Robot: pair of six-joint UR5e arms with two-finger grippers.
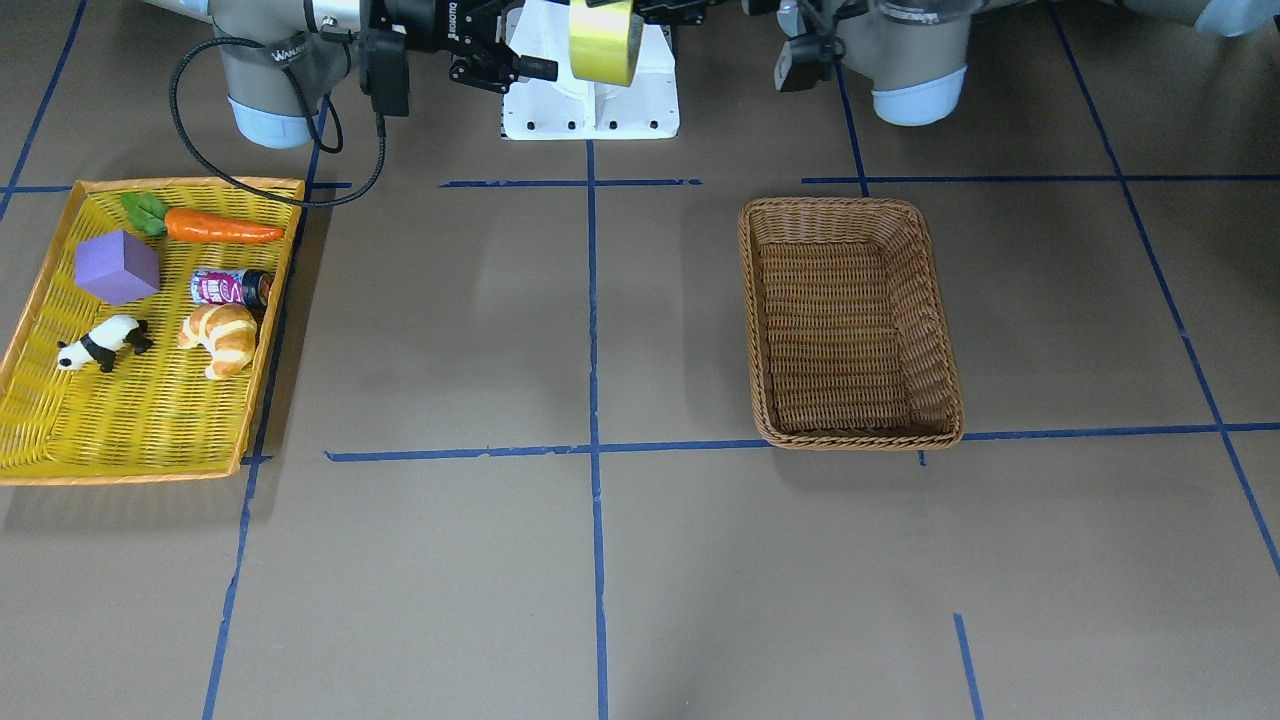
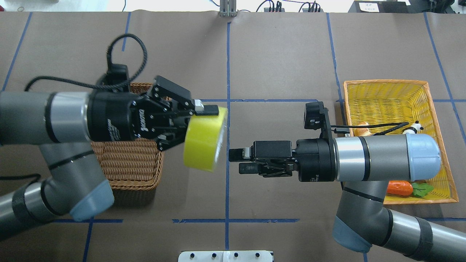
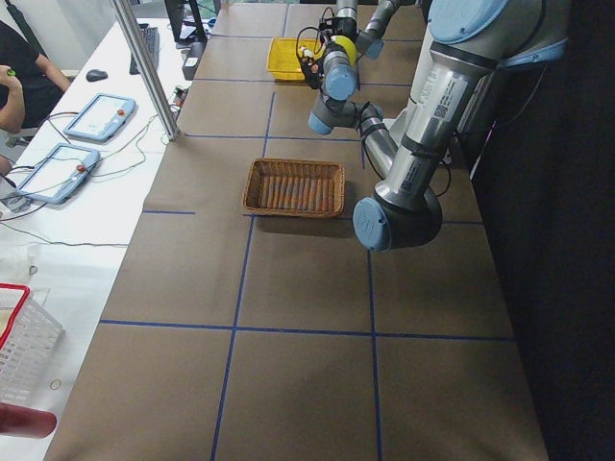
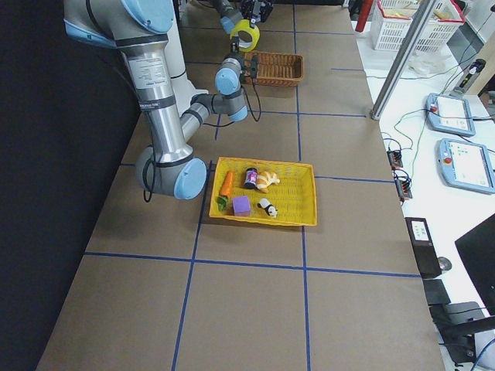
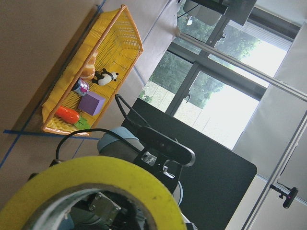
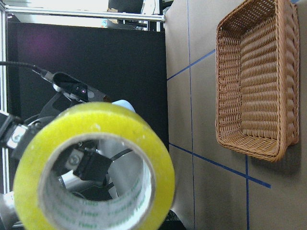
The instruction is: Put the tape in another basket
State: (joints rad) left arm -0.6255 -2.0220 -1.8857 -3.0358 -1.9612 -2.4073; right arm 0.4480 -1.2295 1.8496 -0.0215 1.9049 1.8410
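Observation:
The tape, a wide yellow-green roll with a grey-white core, hangs in the air over the table's middle. My left gripper is shut on it, one finger over the outer wall and the other hidden in the core. The tape fills the right wrist view and shows in the front view. The brown wicker basket lies under my left wrist, empty in the front view. My right gripper is open and empty, pointing at the tape a short gap to its right.
The shallow yellow tray holds a carrot, purple cube, can, croissant and panda. My right forearm crosses over the tray. A white base plate sits by the robot.

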